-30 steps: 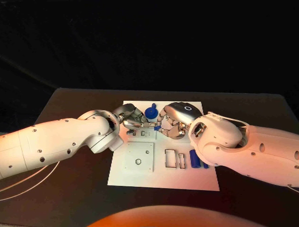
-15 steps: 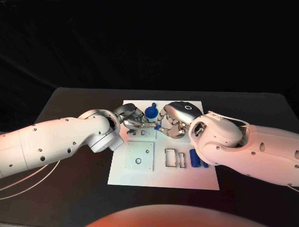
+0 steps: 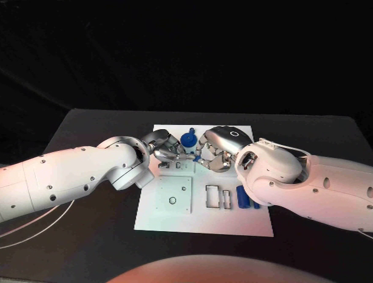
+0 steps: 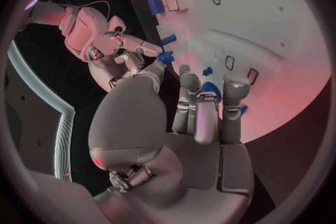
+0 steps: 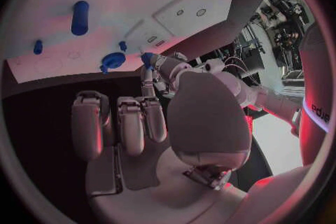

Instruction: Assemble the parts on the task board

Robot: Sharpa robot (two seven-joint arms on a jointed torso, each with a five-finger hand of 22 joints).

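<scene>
We see a black table (image 3: 93,127) carrying the white rectangular task board (image 3: 205,221), which lies flat at the table's middle with its long axis running away from the robot. Two white arms converge over the far half of the board: the left arm (image 3: 67,177) enters from the left edge of the head view, the right arm (image 3: 313,186) from the right edge.

The silver left hand (image 3: 162,147) and the silver right hand (image 3: 216,150) meet fingertip to fingertip above the board. Between them we note a small blue part (image 3: 194,158). In the left wrist view this blue part (image 4: 165,57) sits at the tips of the right hand's fingers (image 4: 133,50), with the left hand's thumb reaching up to it; in the right wrist view it appears at the left hand's fingertips (image 5: 148,59). We judge that the right hand pinches the piece, the remaining fingers of each hand curled loosely.

On the board we find, in descending size, a raised square white plate (image 3: 174,194) with small holes, a rectangular recess (image 3: 213,197) beside it, a blue disc-shaped part (image 3: 188,140) with a short stem at the far edge just beyond the hands, a blue cylindrical part (image 3: 244,199) lying on the right side close against the right arm, and a narrow slot (image 3: 227,198) between the recess and the cylinder.
</scene>
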